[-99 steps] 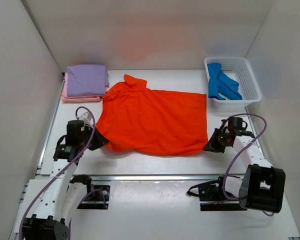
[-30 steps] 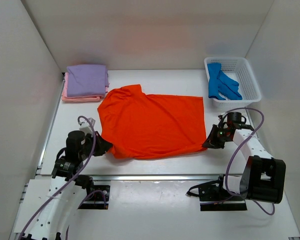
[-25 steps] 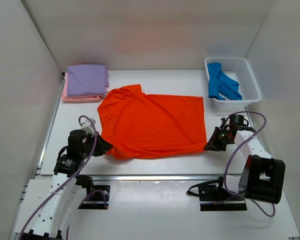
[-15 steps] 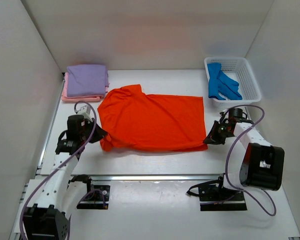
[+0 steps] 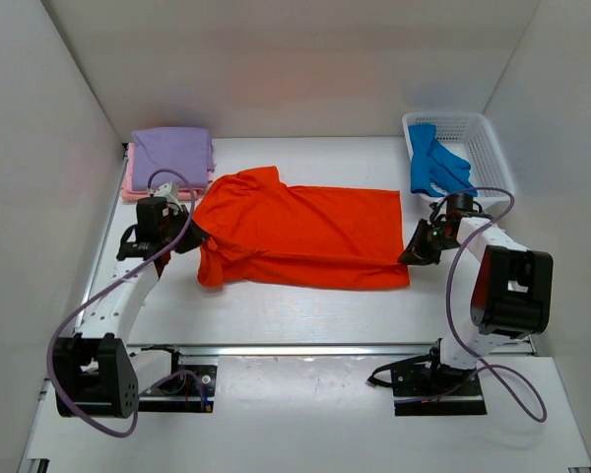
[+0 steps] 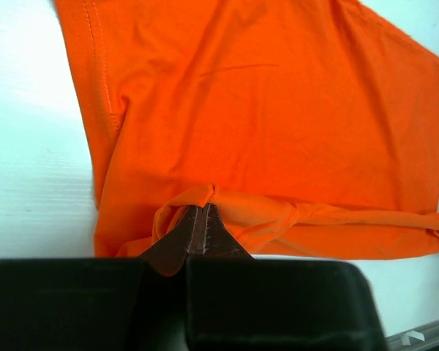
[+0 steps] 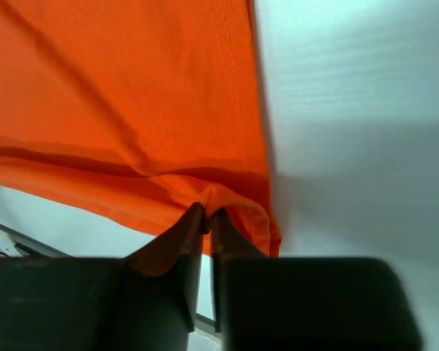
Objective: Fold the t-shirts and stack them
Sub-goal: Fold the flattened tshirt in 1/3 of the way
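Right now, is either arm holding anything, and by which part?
The orange t-shirt, by both arms: left jaws pinch a bunched fold at its left edge, right jaws pinch its right hem by the corner.

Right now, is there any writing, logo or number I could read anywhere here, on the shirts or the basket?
No readable text anywhere.
The orange t-shirt, purple t-shirt, pink t-shirt, blue t-shirt and basket are all plain.
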Tool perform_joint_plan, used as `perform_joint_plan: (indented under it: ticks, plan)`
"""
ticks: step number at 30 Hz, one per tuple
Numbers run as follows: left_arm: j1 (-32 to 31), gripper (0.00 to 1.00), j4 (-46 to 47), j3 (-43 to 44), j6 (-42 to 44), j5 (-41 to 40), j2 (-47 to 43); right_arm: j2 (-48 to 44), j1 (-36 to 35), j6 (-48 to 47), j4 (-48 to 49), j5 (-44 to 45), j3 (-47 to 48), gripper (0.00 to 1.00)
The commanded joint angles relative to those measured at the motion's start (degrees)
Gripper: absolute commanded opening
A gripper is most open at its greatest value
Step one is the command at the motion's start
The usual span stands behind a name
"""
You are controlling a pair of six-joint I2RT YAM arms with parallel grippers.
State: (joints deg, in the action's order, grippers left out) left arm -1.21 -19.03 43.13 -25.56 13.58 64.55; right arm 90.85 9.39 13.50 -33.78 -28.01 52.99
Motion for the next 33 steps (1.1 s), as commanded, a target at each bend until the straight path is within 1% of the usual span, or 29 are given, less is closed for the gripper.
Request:
perform_joint_plan:
  ticks: [1,2,6,7,8,9,10,11,14,16,18,19,20,23,27,30,33]
  plan:
    - [0.7,0.0,2.4,2.6,1.1,-1.1,2.0,1.2,-0.4,-0.5,1.7,-0.5,3.4,0.13]
    - [0.5,0.05,1.9,2.4,1.1,-1.8,2.9,1.8,-0.3,-0.7,2.0,-0.6,3.7,0.2]
    - [1.2,0.21,2.7,2.4,1.5,-5.0,4.3,2.1,-0.7,-0.3,2.6,2.2,8.4,0.3]
    - [1.2,0.3,3.0,3.0,1.8,-5.8,5.0,1.3,-0.8,-0.3,2.7,4.2,9.7,0.33]
    - [2.9,0.4,2.2,3.4,2.1,-5.8,5.5,1.1,-0.7,-0.4,2.8,4.9,10.3,0.34]
    - [3.4,0.44,1.9,4.9,2.6,-6.4,6.3,0.4,-0.9,-0.6,2.9,5.9,10.9,0.35]
    - [3.8,0.51,0.6,6.1,3.2,-6.1,7.3,-0.6,-1.1,-0.3,2.7,6.7,10.9,0.35]
    - [3.5,0.55,-0.1,6.8,3.6,-6.4,7.9,-0.9,-1.4,-0.8,2.8,7.8,10.8,0.36]
    - [3.1,0.57,-4.3,8.1,5.2,-3.9,8.7,-3.8,-1.8,-0.7,3.6,8.5,7.9,0.35]
    - [2.4,0.53,-6.4,7.4,5.5,-2.5,8.2,-6.5,-2.3,-0.6,5.5,5.0,3.5,0.31]
    - [1.8,0.52,-7.2,5.1,5.2,-1.5,6.6,-7.9,-3.0,-0.1,7.1,3.1,-0.1,0.28]
    - [2.0,0.54,-7.6,3.6,5.2,-0.9,5.2,-9.3,-4.4,0.6,8.4,2.8,-2.2,0.27]
    - [0.5,0.55,-8.0,2.1,5.4,-1.4,4.1,-10.4,-5.9,1.3,8.3,3.1,-4.0,0.27]
    - [0.0,0.56,-9.3,-1.0,5.2,-1.1,2.0,-12.4,-10.2,3.8,11.5,3.3,-8.3,0.28]
    - [-0.7,0.58,-11.6,-2.5,5.6,-3.7,1.3,-12.5,-14.2,6.6,14.2,3.0,-10.6,0.28]
    - [-1.1,0.56,-14.1,-3.0,5.5,-5.1,1.4,-11.8,-15.4,7.1,15.3,3.5,-10.7,0.28]
    - [-1.5,0.54,-14.5,-3.5,5.3,-6.9,0.4,-11.1,-15.5,7.3,15.7,3.8,-11.1,0.28]
